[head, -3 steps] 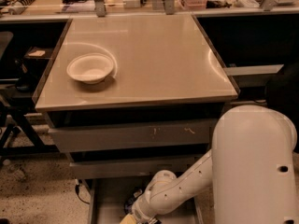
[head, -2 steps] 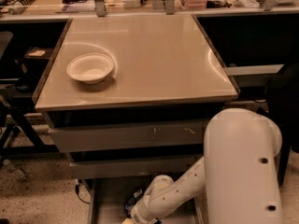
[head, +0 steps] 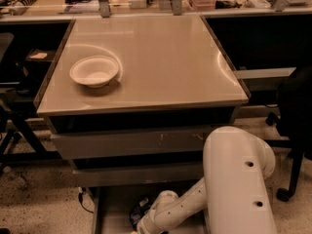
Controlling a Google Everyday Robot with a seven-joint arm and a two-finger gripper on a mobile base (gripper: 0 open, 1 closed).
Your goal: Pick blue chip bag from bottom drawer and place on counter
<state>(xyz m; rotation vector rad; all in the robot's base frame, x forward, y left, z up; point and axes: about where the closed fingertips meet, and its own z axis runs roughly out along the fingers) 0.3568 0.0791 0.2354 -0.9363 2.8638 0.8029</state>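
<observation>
The claw (head: 142,227) is mostly cut off by the bottom edge, down in the open bottom drawer (head: 111,212), so I can't tell if it's open or gripping anything. The blue chip bag (head: 138,211) is just a dark crumpled patch on the drawer floor, right beside it. The white arm (head: 234,179) bends down and left from the near right. A bowl (head: 95,71) sits on the left of the tabletop (head: 170,57)

The table (head: 165,52) lies open right of the bowl (head: 94,71). The tool (head: 138,221) is down in the bottom drawer (head: 111,209), where the arm (head: 234,179) seemingly fills the right side.
</observation>
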